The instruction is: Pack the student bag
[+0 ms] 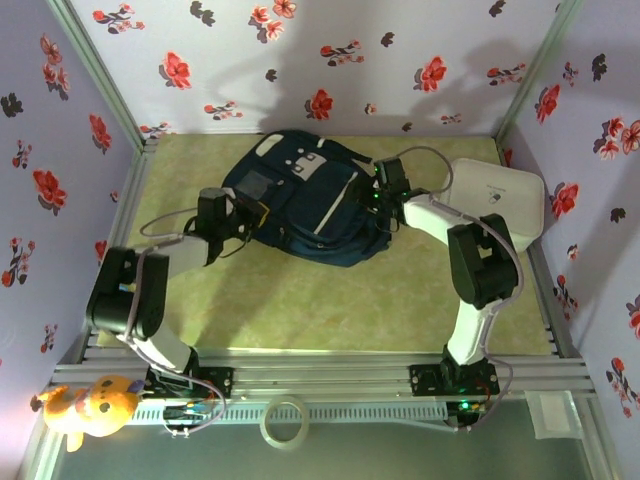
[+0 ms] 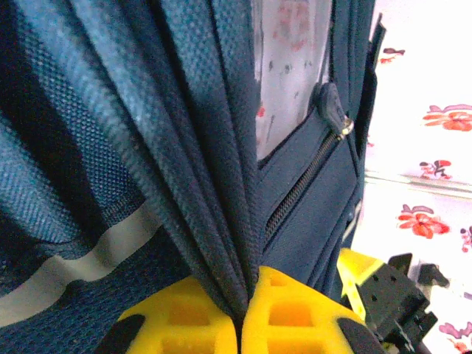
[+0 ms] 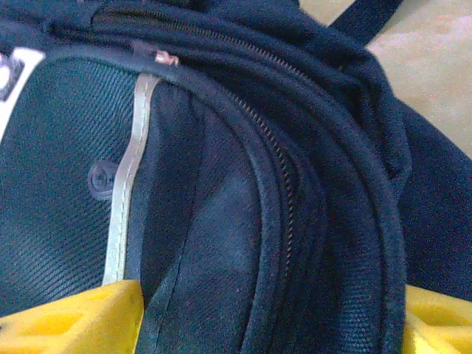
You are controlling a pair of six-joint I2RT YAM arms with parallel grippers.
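Left arm folded, reaching far and right, left gripper fingers pinched together on a fold of the student bag, right arm reaching far and left, right gripper spread wide.

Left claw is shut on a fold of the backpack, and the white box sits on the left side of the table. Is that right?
Not quite. The left claw is pinched shut on a fold of the backpack, but the white box sits on the right side of the table, not the left. The top view shows it.
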